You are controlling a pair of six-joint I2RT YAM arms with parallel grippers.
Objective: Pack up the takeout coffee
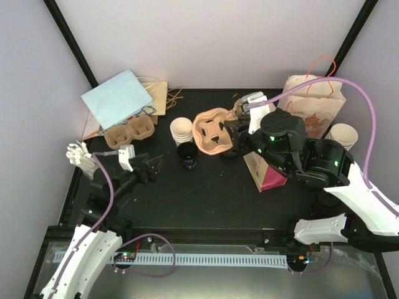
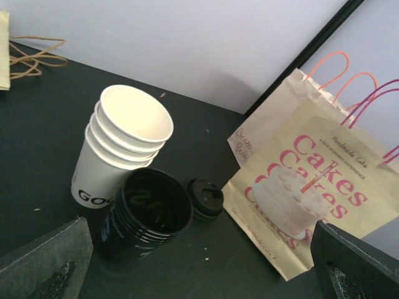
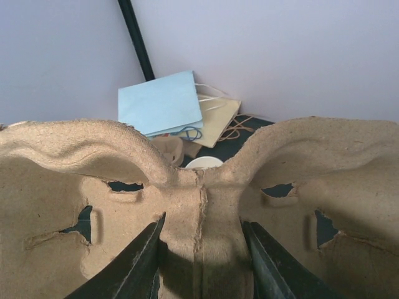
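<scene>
Gripping status | right gripper clamped on centre ridge of cup carrier, carrier tilted | left gripper jaws wide apart, empty, near black cups

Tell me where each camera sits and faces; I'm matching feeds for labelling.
Top external: above and behind the robot, looking down on the black table; left gripper and right gripper both show.
Left wrist: low over the table, facing the white cup stack, black cup stack and Cakes bag; open fingers at bottom corners.
Right wrist: just behind the pulp cup carrier, facing the blue paper bag; fingers clamp its middle rib.
Shared: top and right wrist both show carrier and bag.
</scene>
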